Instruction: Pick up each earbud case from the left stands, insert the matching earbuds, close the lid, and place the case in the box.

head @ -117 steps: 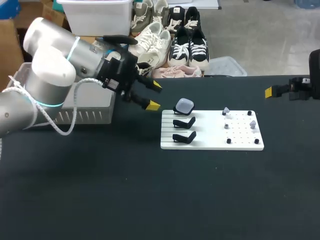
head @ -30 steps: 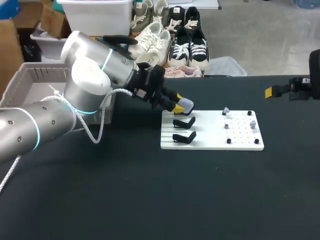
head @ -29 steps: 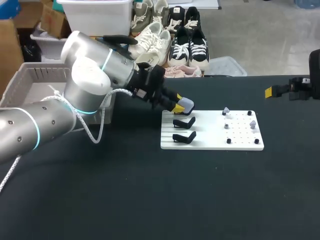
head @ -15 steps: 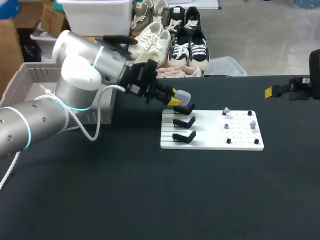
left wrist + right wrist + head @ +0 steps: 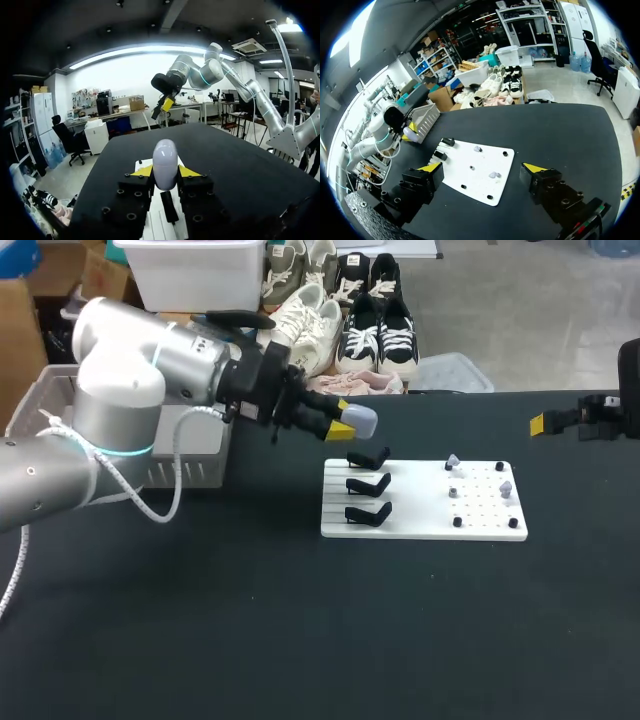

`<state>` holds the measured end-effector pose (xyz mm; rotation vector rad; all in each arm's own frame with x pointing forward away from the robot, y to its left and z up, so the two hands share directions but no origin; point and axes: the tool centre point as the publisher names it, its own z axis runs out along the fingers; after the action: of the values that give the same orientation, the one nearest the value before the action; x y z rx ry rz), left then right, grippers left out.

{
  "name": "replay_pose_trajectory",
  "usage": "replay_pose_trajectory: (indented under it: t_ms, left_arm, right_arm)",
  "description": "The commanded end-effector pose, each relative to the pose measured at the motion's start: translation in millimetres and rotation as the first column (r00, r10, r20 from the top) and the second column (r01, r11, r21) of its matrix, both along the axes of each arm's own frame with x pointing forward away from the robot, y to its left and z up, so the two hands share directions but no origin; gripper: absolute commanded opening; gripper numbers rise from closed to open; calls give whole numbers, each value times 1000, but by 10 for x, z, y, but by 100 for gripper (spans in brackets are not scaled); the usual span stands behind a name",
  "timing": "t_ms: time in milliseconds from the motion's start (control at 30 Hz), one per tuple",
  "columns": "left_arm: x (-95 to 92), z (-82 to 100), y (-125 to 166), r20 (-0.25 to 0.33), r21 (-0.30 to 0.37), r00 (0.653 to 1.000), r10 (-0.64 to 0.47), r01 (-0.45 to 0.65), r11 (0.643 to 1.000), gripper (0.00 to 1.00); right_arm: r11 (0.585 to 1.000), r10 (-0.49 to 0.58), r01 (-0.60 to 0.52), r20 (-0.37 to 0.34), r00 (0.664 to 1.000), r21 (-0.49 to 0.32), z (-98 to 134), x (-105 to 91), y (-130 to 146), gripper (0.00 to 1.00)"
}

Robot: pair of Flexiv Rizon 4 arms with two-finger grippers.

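On the black table (image 5: 300,640), head view: one pale lilac earbud case (image 5: 363,421) is being held in the air by the left gripper (image 5: 344,419), both yellow-tipped fingers being pressed on it from two sides. The case is being seen clear of the white board (image 5: 423,508), up beside its left corner. Three black stands (image 5: 368,484) are being counted along the board's left side, all three bare. On the right side, two pale earbuds (image 5: 452,461) and three dark pegs (image 5: 498,467) are being counted; one more grey speck there is too small to be named. One grey basket (image 5: 185,473) is being noted behind the left arm (image 5: 110,410), at the table's left edge. The right gripper (image 5: 545,423) is being seen at the far right edge, well apart from the board, with only one yellow tip being shown.

Left wrist view: the one case (image 5: 165,162) is being gripped upright between the two fingertips (image 5: 143,171), the narrow gap being filled by it. One stand (image 5: 168,206) is being seen under the gripper.

Right wrist view: the right gripper (image 5: 484,168) is being held wide, with nothing between its fingers. Ahead of it, on the board (image 5: 485,187), two earbuds (image 5: 494,175), three pegs (image 5: 505,153) and two stands (image 5: 447,142) are being counted; a third stand cannot be made out. Beyond the board, the case (image 5: 410,133) is being seen beside the basket (image 5: 426,116).
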<state>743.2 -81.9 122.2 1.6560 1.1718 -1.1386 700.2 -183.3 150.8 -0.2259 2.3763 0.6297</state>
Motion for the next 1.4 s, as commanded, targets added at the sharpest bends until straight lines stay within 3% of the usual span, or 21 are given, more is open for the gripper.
replay_pose_trajectory:
  t_ms: [33,200,400,500,633,1400]
  left_arm:
    - [-537,39,78,70,-47,963,259,-256,966,0]
    - [-648,70,49,59,-49,950,306,-304,952,0]
    - [-734,150,14,-32,-70,943,332,-333,940,0]
    - [-777,189,13,-93,-77,948,305,-313,947,0]
    - [-816,245,63,-132,-85,953,273,-285,955,0]
    - [-816,245,63,-132,-85,953,273,-285,955,0]
  right_arm:
    - [1000,4,-4,1,1000,3,-6,0,-10,100]
    - [1000,4,-4,1,1000,3,-6,0,-10,100]
    - [1000,4,-4,1,1000,3,-6,0,-10,100]
    - [1000,4,-4,1,1000,3,-6,0,-10,100]
    - [1000,4,-4,1,1000,3,-6,0,-10,100]
    - [1000,4,-4,1,1000,3,-6,0,-10,100]
